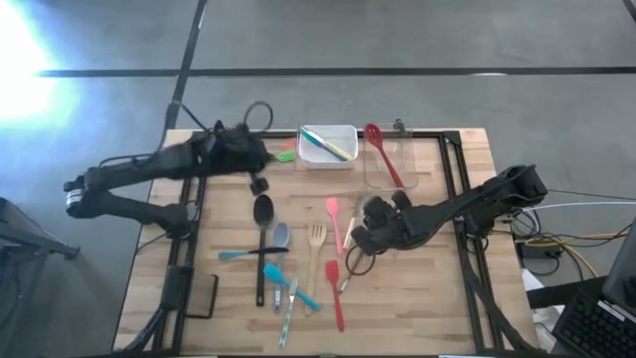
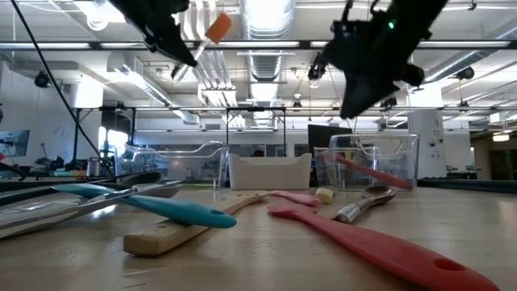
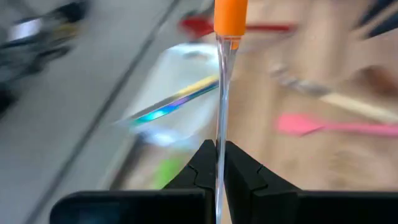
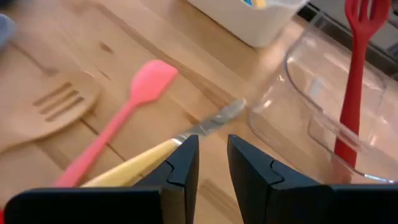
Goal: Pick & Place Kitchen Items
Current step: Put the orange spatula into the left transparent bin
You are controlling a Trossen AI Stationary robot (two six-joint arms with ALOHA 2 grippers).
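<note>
We saw the left tool clenched on the slim clear handle of an orange-tipped utensil, held in the air above the far left part of the desk, just left of the white tub. We judged it was carried high so the long handle would clear the wall of the left clear tub before being set inside, where a green spatula already lay. The clear tub to the right of the white one held a red slotted spatula leaning on its rim, so the tubs looked to us like the drop places. The right tool hung low over the middle of the desk with its fingers a little apart and nothing between them; a yellow-handled knife lay on the wood just beneath and beyond the fingertips, close but not gripped, with a pink spatula and a wooden fork just beside it. The remaining utensils, among them a black ladle, a teal spatula and a red spatula, lay scattered on the near middle of the desk, well apart from the tubs.
</note>
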